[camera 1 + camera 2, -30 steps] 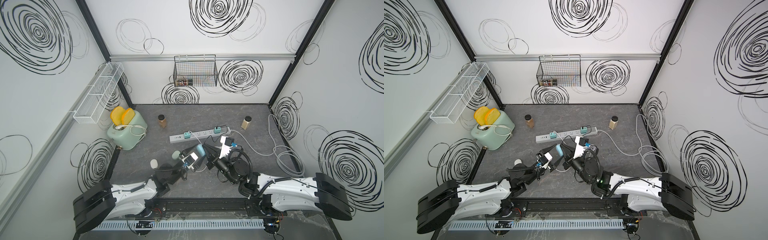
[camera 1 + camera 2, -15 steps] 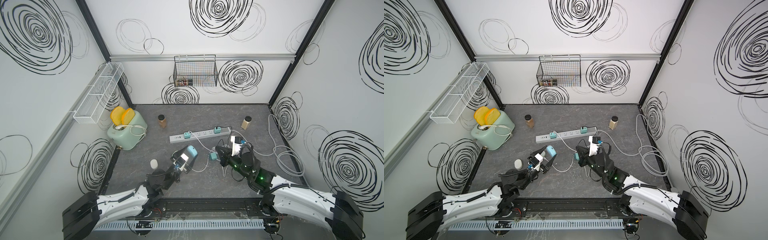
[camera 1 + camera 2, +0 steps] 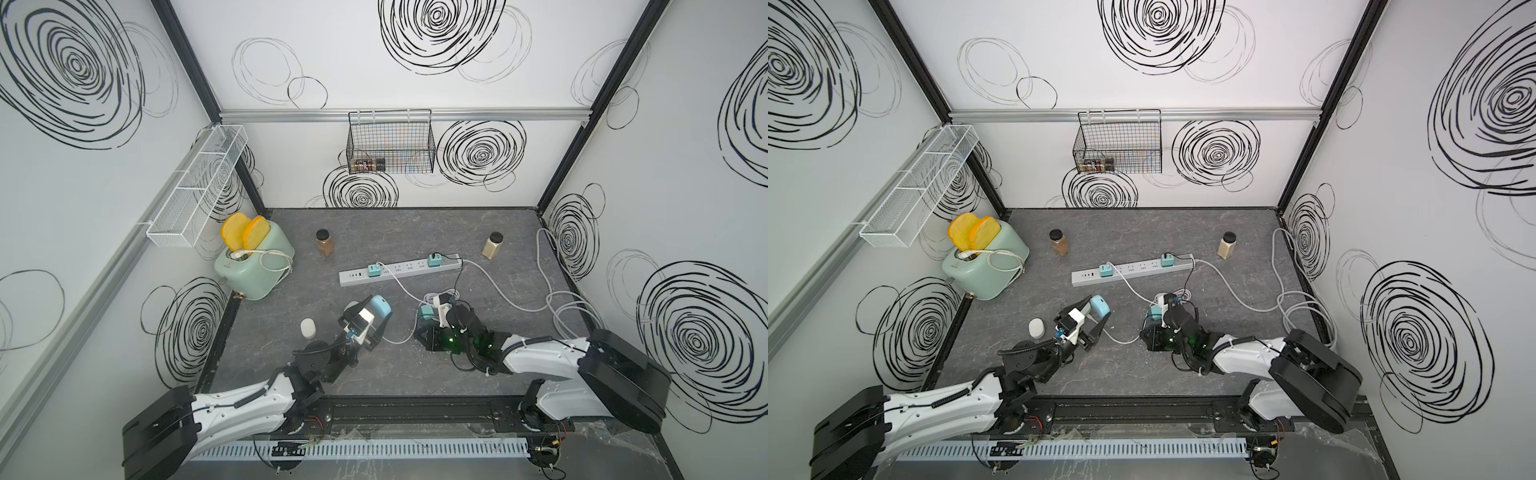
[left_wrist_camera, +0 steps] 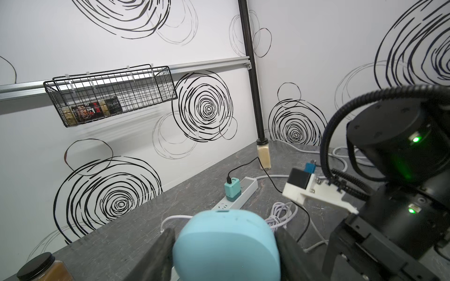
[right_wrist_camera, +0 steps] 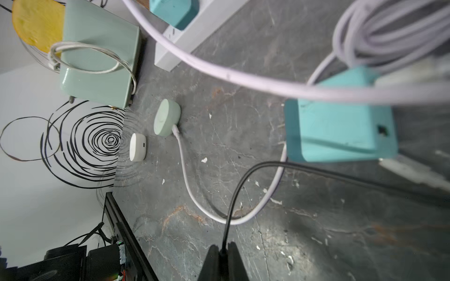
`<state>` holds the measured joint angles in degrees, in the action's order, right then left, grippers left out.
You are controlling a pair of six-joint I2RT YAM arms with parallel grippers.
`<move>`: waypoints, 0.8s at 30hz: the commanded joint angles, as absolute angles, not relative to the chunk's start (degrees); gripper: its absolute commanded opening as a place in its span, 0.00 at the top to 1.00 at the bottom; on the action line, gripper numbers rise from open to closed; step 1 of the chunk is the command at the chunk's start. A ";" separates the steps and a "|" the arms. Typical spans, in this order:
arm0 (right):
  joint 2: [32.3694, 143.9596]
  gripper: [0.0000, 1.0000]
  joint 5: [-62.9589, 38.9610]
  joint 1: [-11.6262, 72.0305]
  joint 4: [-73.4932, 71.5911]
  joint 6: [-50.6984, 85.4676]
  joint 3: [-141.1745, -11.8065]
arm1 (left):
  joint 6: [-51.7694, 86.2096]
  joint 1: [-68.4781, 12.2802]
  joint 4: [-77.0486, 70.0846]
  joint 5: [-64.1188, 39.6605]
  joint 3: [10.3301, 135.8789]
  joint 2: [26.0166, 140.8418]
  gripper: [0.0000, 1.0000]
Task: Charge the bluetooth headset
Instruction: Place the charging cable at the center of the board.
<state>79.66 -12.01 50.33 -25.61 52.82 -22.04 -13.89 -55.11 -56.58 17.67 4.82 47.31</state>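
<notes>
Right hand (image 5: pixel 222 261) | pinches black cable (image 5: pixel 267 163) in wrist view | unseen from above

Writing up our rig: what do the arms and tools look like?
The left arm and right arm have white shells, black bases and joints, and black corrugated cables. The left tool and right tool are black, behind them white brackets. Green lights glow on the right arm.

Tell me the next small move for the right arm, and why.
Probably carry the right gripper, fingers pinched on the black cable, across toward the blue case held by the left gripper. The cable already runs from a charger on the power strip, but its plug end is out of sight and the case stands apart.
</notes>
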 commanded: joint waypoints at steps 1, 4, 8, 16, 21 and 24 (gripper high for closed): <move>83.89 0.87 -18.19 50.01 -30.05 57.89 -23.93 | -12.33 -54.84 -59.49 18.36 3.95 45.61 0.76; 85.57 0.85 -17.51 50.02 -29.01 58.53 -25.05 | -12.13 -54.67 -58.98 18.54 3.38 44.61 0.76; 85.79 0.74 -15.68 49.98 -24.99 58.43 -26.53 | -11.95 -54.36 -58.28 18.55 2.87 43.53 0.76; 82.67 0.58 -11.05 50.00 -12.70 54.66 -29.56 | -11.69 -53.22 -57.81 17.58 2.65 43.04 0.76; 79.34 0.61 -9.42 49.92 -4.51 49.92 -31.03 | -11.69 -53.00 -57.74 17.14 2.46 43.24 0.76; 77.73 0.70 -8.73 50.09 -0.17 44.84 -33.15 | -11.60 -52.86 -57.79 17.07 2.29 43.15 0.76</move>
<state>79.68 -10.70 50.22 -7.44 50.17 -30.52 -12.58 -53.39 -55.33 17.43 2.98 43.51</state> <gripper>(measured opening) 0.314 0.633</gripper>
